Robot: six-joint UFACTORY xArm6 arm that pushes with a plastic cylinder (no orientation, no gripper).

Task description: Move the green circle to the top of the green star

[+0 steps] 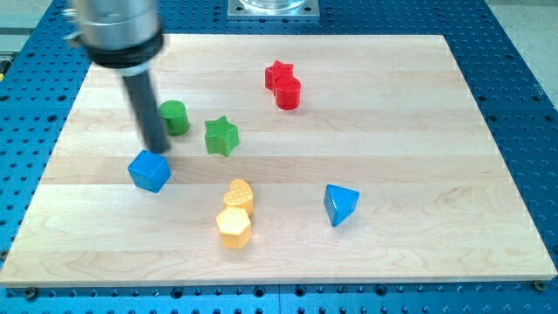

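Observation:
The green circle (174,117) lies on the wooden board (418,131), left of centre. The green star (221,136) lies just to its right and slightly lower, a small gap between them. My tip (157,150) stands just below and left of the green circle, close to its lower left edge and right above the blue cube (149,171). The rod rises from there up to the view's top left.
A red star (277,74) and a red cylinder (289,92) touch each other at upper centre. A yellow heart (238,195) sits on a yellow hexagon (234,228) side at lower centre. A blue triangle (339,204) lies at lower right.

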